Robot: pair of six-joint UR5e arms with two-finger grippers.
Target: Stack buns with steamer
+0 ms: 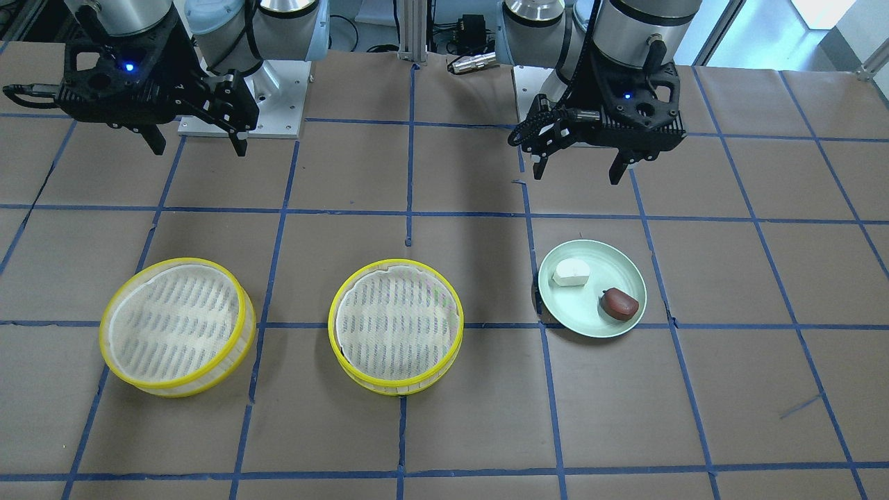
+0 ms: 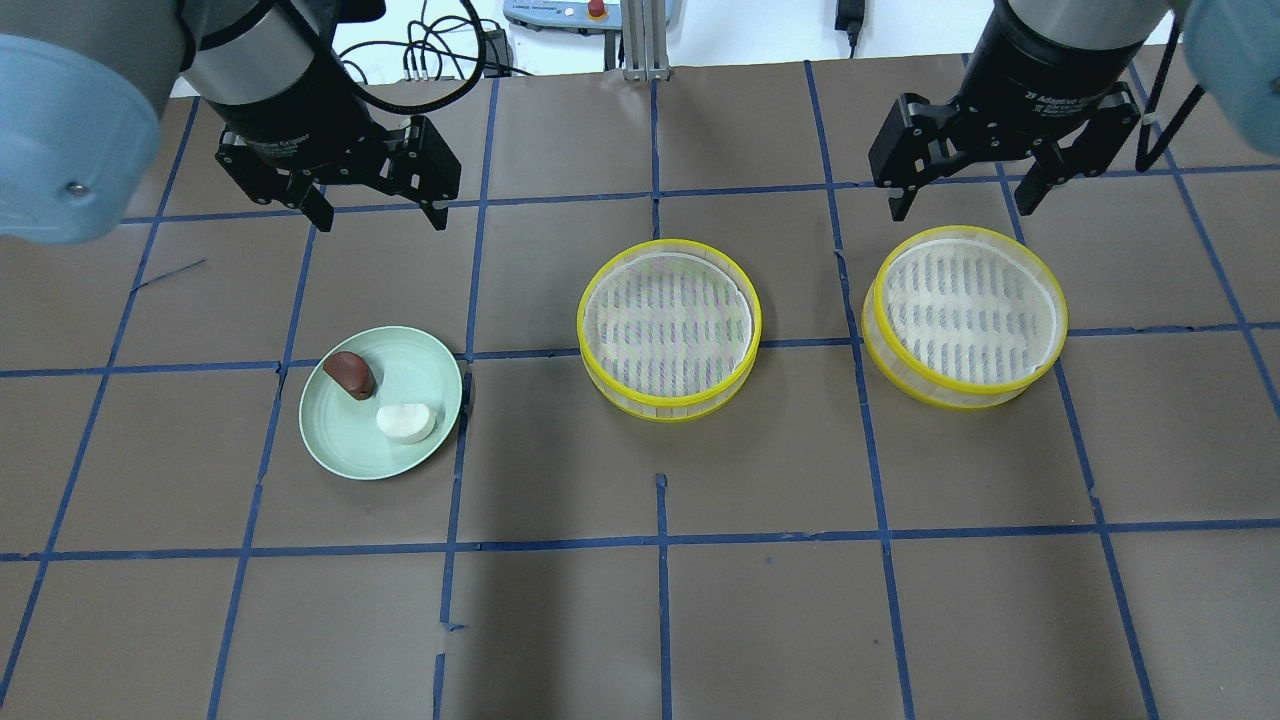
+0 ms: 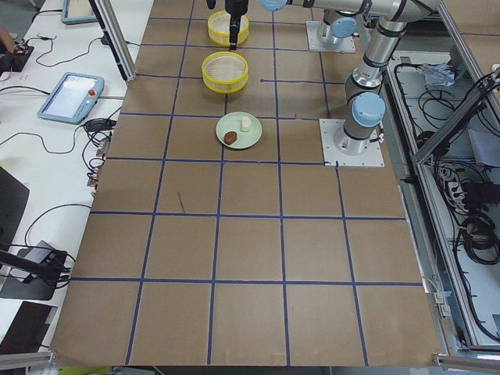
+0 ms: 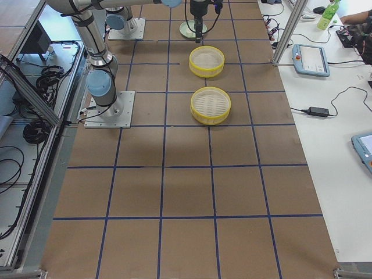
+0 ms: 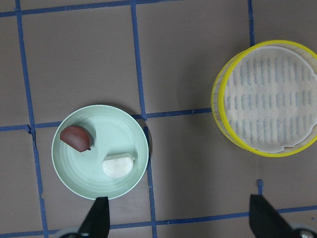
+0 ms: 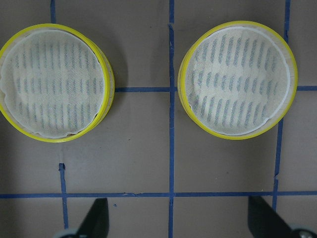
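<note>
The white bun point(image 2: 405, 422) and the reddish-brown bun point(image 2: 350, 374) lie side by side on a pale green plate point(image 2: 340, 455). Both also show in the left wrist view, white point(image 5: 118, 165) and brown point(image 5: 75, 138). Two yellow-rimmed steamer trays with white liners stand on the table, one in the middle point(image 2: 668, 322) and one further right point(image 2: 965, 312). My left gripper point(image 2: 380, 222) hangs open and empty above the table behind the plate. My right gripper point(image 2: 960, 208) hangs open and empty behind the right steamer tray.
The table is brown paper with a blue tape grid point(image 2: 660, 540). The arm bases point(image 1: 278, 104) stand at the robot's side. Tablets and cables point(image 3: 70, 98) lie on the side benches beyond the table edge.
</note>
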